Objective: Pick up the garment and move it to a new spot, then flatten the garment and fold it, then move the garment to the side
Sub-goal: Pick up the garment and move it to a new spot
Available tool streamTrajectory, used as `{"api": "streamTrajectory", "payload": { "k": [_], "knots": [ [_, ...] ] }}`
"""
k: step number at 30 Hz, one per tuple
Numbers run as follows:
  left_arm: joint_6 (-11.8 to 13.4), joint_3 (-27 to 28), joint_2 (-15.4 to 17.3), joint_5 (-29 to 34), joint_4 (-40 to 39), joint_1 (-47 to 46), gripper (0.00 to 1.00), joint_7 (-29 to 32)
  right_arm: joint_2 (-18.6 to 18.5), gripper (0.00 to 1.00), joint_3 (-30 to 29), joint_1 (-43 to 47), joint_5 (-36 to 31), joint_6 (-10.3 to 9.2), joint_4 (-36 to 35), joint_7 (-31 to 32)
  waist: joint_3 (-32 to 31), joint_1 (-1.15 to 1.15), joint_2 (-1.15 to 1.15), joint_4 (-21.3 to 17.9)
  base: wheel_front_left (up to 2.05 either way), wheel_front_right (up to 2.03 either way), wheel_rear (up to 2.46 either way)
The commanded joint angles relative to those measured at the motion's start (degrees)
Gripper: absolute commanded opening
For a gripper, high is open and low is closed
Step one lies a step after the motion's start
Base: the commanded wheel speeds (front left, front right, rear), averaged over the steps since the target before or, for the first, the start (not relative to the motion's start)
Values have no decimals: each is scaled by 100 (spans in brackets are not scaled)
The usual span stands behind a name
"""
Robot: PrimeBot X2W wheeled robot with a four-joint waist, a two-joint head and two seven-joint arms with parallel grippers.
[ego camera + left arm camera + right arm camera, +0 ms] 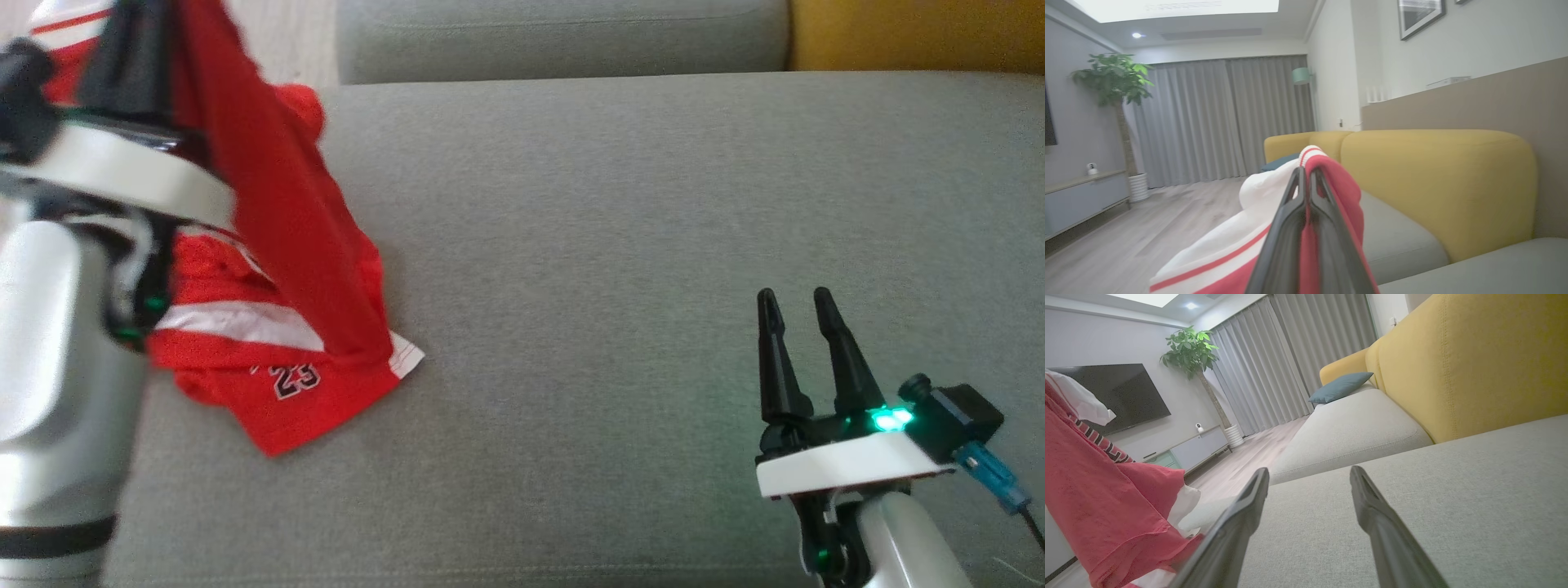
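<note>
Grey seat cushion (620,245): the middle and right are left bare for passage, the left side is blocked by the hanging red garment (294,245) and the left forearm (57,343), and the far edge is bounded by another grey cushion and, at the right, a yellow backrest (914,33).

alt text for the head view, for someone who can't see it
The robot's left hand, shut on a red sports jersey with white trim, holds one end up above a grey fabric sofa seat while the rest, numbered 23, lies crumpled on it. The open right hand hovers at lower right.
</note>
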Motion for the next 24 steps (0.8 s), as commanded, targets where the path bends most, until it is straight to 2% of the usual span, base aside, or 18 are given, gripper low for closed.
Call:
{"api": "streamTrajectory", "payload": {
  "k": [1,7,12,13,17,20,21,22,23,24],
  "knots": [
    [16,66,15,-59,-387,-349,0,104,-32,100,172,-102,33,-4,-186,-62,-55,0,0,-129,0,0,0],
    [155,-318,-593,-135,-784,-472,0,300,-32,100,216,-186,28,-4,-305,-62,-111,0,0,-612,0,0,0],
    [316,-577,-1113,-164,-794,-590,0,270,-32,100,175,-307,23,-4,-453,-62,-41,0,0,-1119,0,0,0],
    [316,-577,-1113,-164,-794,-590,0,270,-32,100,175,-307,23,-4,-453,-62,-41,0,0,-1119,0,0,0],
    [458,-684,-1349,-136,-460,-563,0,164,-32,100,90,-415,44,-4,-633,-62,91,0,0,-1548,0,0,0],
    [505,-778,-1428,-113,105,-450,0,90,-32,100,-29,-486,79,-4,-733,-62,215,0,0,-1783,0,0,0],
    [508,-816,-1443,-109,353,-402,13,83,-32,100,-61,-504,94,-4,-754,-62,258,0,0,-1842,0,0,0],
    [495,-877,-1446,-80,607,-359,91,74,-32,100,-84,-521,106,-4,-768,-62,303,0,0,-1891,0,0,0],
    [448,-942,-1451,-63,849,-326,100,44,-32,100,-100,-536,112,-4,-774,-62,337,0,0,-1927,0,0,0],
    [399,-1003,-1446,-37,1082,-297,100,-1,-32,100,-104,-546,117,-4,-779,-62,359,0,0,-1951,0,0,0]
  ]
}}
